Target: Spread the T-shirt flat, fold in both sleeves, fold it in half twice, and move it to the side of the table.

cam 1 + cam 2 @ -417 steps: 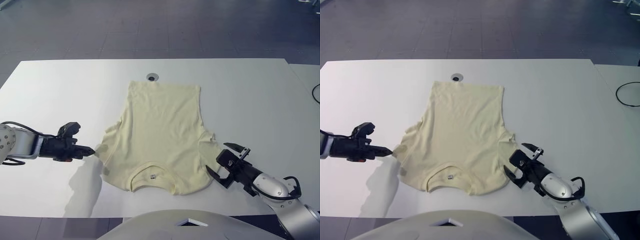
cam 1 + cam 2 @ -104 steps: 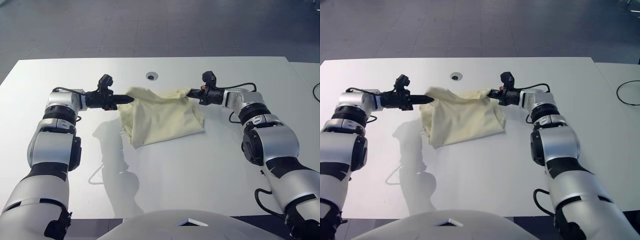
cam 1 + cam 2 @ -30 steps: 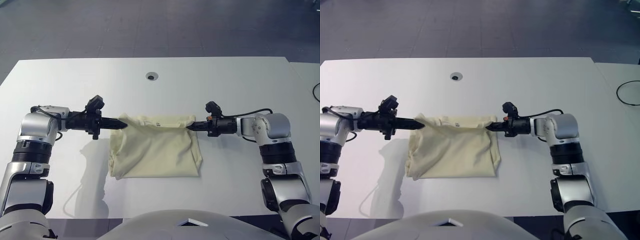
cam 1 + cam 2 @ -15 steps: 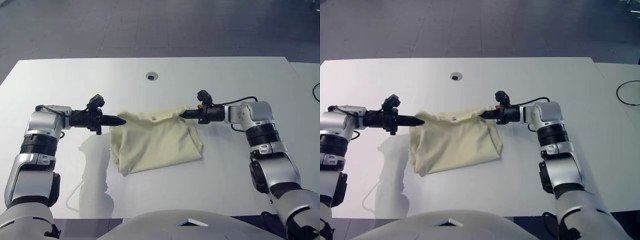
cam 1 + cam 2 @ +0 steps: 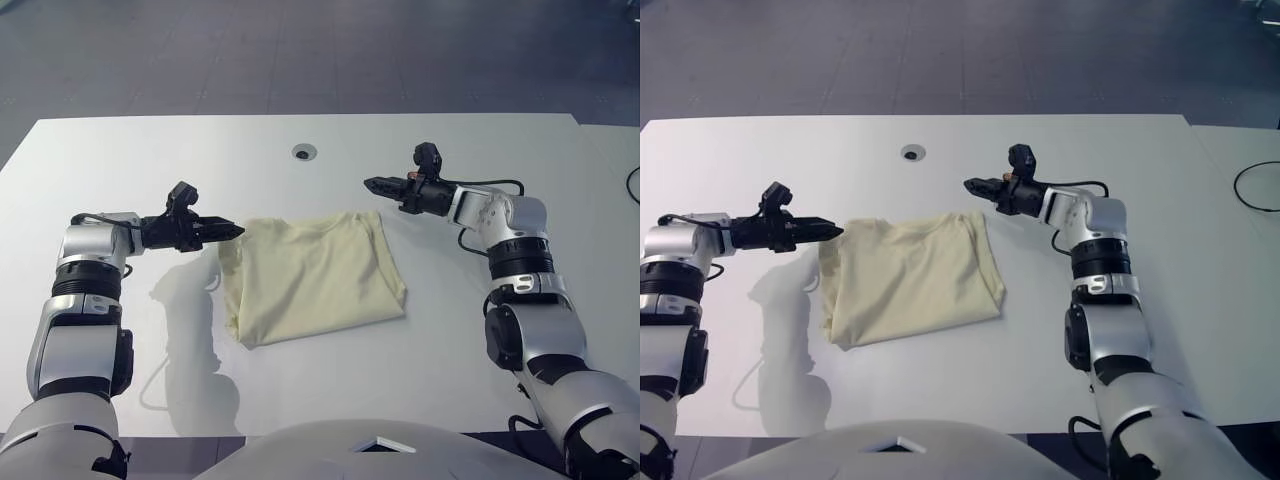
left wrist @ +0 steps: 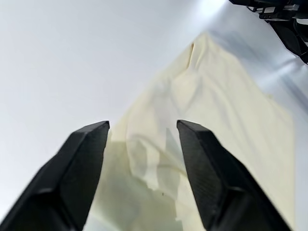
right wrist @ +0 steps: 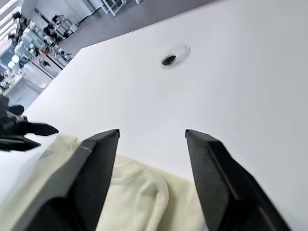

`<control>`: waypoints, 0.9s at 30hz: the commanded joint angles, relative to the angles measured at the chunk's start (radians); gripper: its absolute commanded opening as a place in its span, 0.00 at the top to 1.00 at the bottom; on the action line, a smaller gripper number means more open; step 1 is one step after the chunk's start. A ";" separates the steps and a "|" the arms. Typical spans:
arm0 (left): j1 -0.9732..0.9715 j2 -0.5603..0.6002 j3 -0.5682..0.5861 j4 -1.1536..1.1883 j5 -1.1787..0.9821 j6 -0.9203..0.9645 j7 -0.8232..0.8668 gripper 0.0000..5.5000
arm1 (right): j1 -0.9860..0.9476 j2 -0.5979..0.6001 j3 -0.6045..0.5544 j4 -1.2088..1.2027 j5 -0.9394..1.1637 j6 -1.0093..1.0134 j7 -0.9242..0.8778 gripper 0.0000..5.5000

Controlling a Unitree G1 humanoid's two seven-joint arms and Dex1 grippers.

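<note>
Left gripper (image 5: 233, 230) hovers with its fingers spread wide and nothing between them. The folded T-shirt (image 5: 315, 275) lies flat just past its tips on the white table (image 5: 120, 160). Over to the right gripper (image 5: 372, 184): fingers parted and empty too, the shirt's corner near its tips, a round table port (image 5: 304, 152) farther ahead.

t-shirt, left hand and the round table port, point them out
T-shirt (image 5: 315, 275), left eye view, middle of the folded cloth.
left hand (image 5: 236, 229), left eye view, between its open fingertips.
round table port (image 5: 304, 152), left eye view, its dark centre.
</note>
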 commanded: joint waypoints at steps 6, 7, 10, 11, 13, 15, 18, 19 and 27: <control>0.360 -0.180 0.104 -0.866 -0.093 0.211 0.445 0.24 | 0.065 -0.039 0.243 -0.100 -0.203 -0.328 0.137 0.26; 0.406 -0.185 0.054 -0.914 -0.051 0.197 0.478 0.20 | 0.048 -0.037 0.259 -0.048 -0.241 -0.384 0.119 0.23; 0.530 -0.178 -0.080 -1.037 0.045 0.181 0.561 0.11 | 0.004 -0.046 0.299 0.125 -0.343 -0.543 0.073 0.14; 0.566 -0.165 -0.112 -1.076 0.073 0.177 0.585 0.08 | -0.007 -0.047 0.306 0.175 -0.366 -0.585 0.069 0.11; 0.609 -0.146 -0.159 -1.132 0.117 0.177 0.619 0.02 | -0.010 -0.055 0.309 0.249 -0.399 -0.649 0.068 0.05; 0.645 -0.136 -0.166 -1.192 0.121 0.195 0.634 0.02 | -0.006 -0.060 0.311 0.307 -0.424 -0.699 0.066 0.02; 0.675 -0.080 -0.190 -1.231 0.165 0.192 0.646 0.02 | 0.010 -0.060 0.313 0.356 -0.451 -0.749 0.057 0.02; 0.678 -0.050 -0.208 -1.225 0.194 0.174 0.644 0.02 | 0.016 -0.061 0.313 0.363 -0.457 -0.760 0.057 0.02; 0.641 0.143 -0.320 -1.009 0.364 -0.070 0.537 0.02 | 0.161 -0.126 0.351 0.200 -0.481 -0.759 0.142 0.02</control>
